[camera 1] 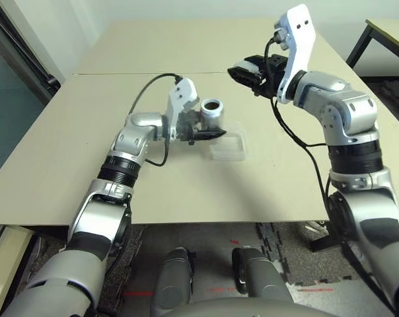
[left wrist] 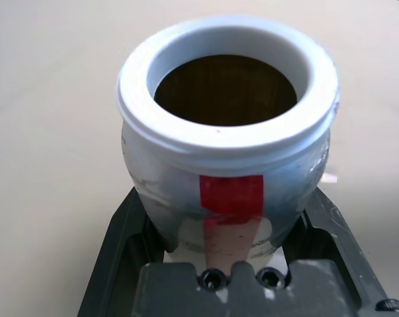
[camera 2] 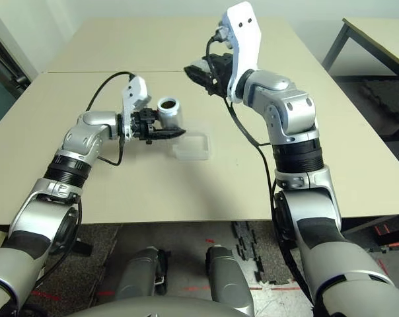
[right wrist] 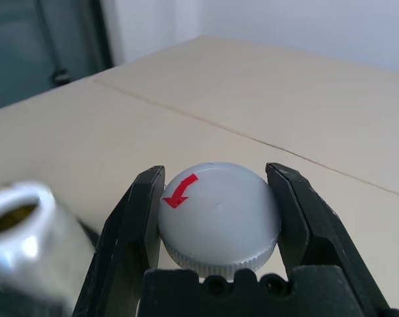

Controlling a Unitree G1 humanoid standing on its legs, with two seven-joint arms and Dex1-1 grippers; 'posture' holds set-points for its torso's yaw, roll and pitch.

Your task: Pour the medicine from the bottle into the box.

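Our left end effector (camera 1: 209, 134) grips the uncapped bottle (camera 1: 212, 113) upright beside the clear box (camera 1: 228, 146) on the bench (camera 1: 67, 165); our right end effector (right wrist: 216, 218) clamps the cap (right wrist: 219, 218). Pouring remains.

Surface (camera 1: 87, 165): carries the box (camera 1: 228, 146), near its middle.
Bottle (camera 1: 212, 113): held clear of the surface between the fingers of the left tool (camera 1: 201, 131), uncapped, mouth upward, just left of the box and slightly behind it.
Box: lies flat on the surface, right of the left tool, apart from the bottle.
Cap (right wrist: 219, 218): clamped in the right tool (camera 1: 247, 71), raised above the surface, behind and to the right of the bottle and box, well apart from both.
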